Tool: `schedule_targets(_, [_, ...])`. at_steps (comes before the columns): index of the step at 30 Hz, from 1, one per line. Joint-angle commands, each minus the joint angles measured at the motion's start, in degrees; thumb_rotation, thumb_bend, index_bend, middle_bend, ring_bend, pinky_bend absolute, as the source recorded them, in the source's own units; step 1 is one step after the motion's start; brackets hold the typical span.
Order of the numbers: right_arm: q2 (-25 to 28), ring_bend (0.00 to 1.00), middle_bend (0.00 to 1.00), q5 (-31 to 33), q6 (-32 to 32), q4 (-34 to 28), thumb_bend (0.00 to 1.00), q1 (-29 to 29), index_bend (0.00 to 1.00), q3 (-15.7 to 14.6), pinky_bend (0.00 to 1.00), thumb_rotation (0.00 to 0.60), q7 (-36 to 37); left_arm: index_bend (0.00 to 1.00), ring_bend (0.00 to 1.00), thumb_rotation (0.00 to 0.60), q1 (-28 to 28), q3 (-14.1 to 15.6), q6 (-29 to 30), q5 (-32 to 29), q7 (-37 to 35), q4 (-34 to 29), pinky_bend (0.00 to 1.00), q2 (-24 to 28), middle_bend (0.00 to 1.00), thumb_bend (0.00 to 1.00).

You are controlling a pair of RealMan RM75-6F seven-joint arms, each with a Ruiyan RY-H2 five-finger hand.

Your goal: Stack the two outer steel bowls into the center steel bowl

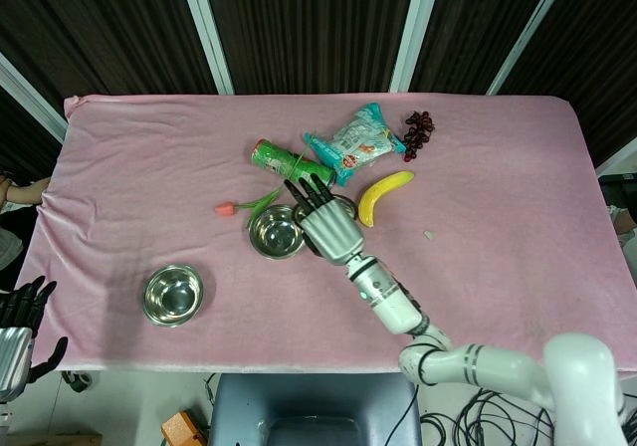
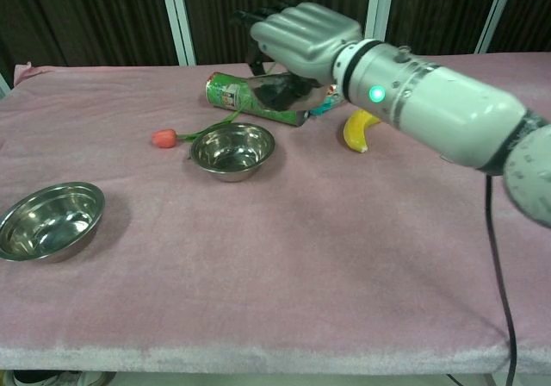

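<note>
My right hand (image 1: 324, 225) grips a steel bowl (image 2: 277, 93) from above and holds it in the air, tilted. The hand (image 2: 299, 34) hangs just right of and above the center steel bowl (image 2: 232, 151). In the head view only a bit of the held bowl's rim (image 1: 344, 206) shows past the fingers, beside the center bowl (image 1: 275, 233). The other outer steel bowl (image 1: 173, 295) (image 2: 50, 221) sits alone near the front left of the pink table. My left hand (image 1: 18, 325) hangs off the table's front left corner, fingers apart, holding nothing.
A green can (image 1: 292, 166) (image 2: 225, 90) lies behind the center bowl, with a red tulip (image 1: 227, 208) (image 2: 164, 137) to its left. A banana (image 1: 383, 195) (image 2: 357, 130), a snack packet (image 1: 356, 139) and dark grapes (image 1: 418, 132) lie to the back right.
</note>
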Motion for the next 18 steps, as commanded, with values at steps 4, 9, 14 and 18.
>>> schedule_targets(4, [-14.72, 0.00, 0.06, -1.27, 1.19, 20.44, 0.61, 10.42, 0.77, 2.00, 0.00, 0.600, -0.72, 0.00, 0.00, 0.600, -0.09, -0.30, -0.38, -0.55, -1.31, 0.26, 0.10, 0.53, 0.00, 0.37])
schedule_targets(9, [-19.72, 0.00, 0.06, -1.97, 0.99, 28.01, 0.61, 13.97, 0.77, 1.46, 0.00, 0.600, -0.33, 0.00, 0.00, 0.600, -0.09, -0.40, -0.29, -0.50, -2.09, 0.32, 0.10, 0.87, 0.00, 0.37])
schedule_targets(14, [-23.85, 0.00, 0.06, -1.25, -0.73, 34.44, 0.61, 16.24, 0.76, 1.23, 0.00, 0.600, 0.71, 0.00, 0.00, 0.600, -0.07, -0.45, -0.02, -0.18, -2.82, 0.32, 0.10, 1.24, 0.00, 0.37])
schedule_targets(18, [-25.82, 0.00, 0.06, -0.75, -1.40, 38.28, 0.61, 16.96, 0.74, 0.99, 0.00, 0.600, 1.01, 0.00, 0.00, 0.600, -0.14, -0.64, 0.01, -0.24, -3.39, 0.48, 0.10, 1.47, 0.00, 0.37])
